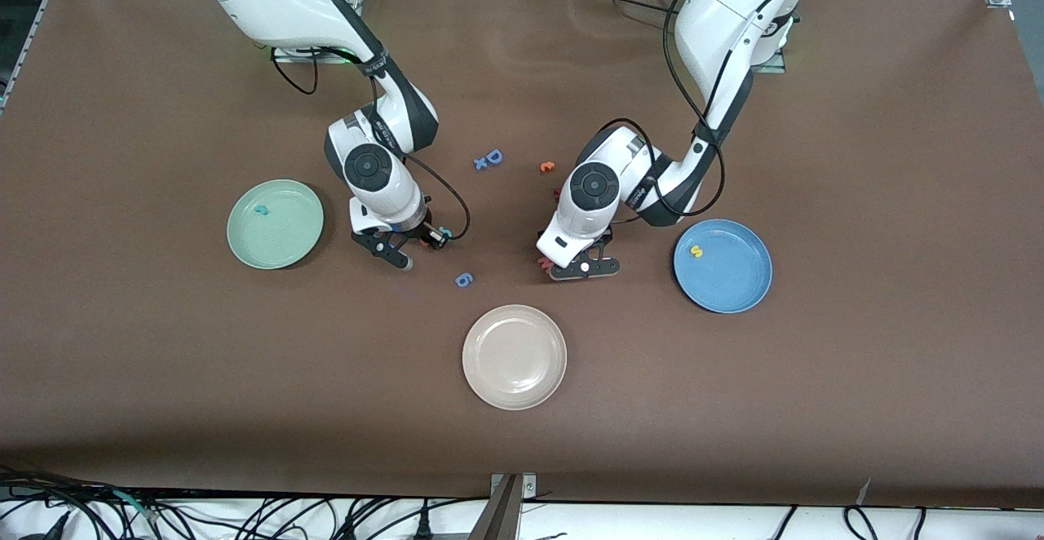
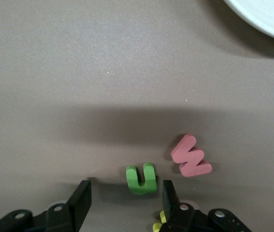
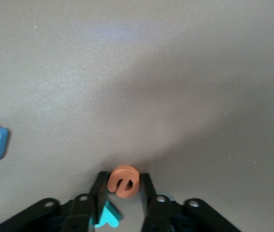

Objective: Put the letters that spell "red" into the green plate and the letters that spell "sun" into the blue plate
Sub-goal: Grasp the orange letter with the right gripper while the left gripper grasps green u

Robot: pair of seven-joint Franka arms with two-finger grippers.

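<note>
Orange foam, the "e", sits pinched between the right gripper fingers, low at the table between the green plate and the blue "6"; a teal letter lies just beside. Lift straight, so the neighbour stays put. The left gripper, spread, brackets the olive-green "n" beside the pink "w"; it should close squarely. The blue plate holds a yellow letter.
</note>
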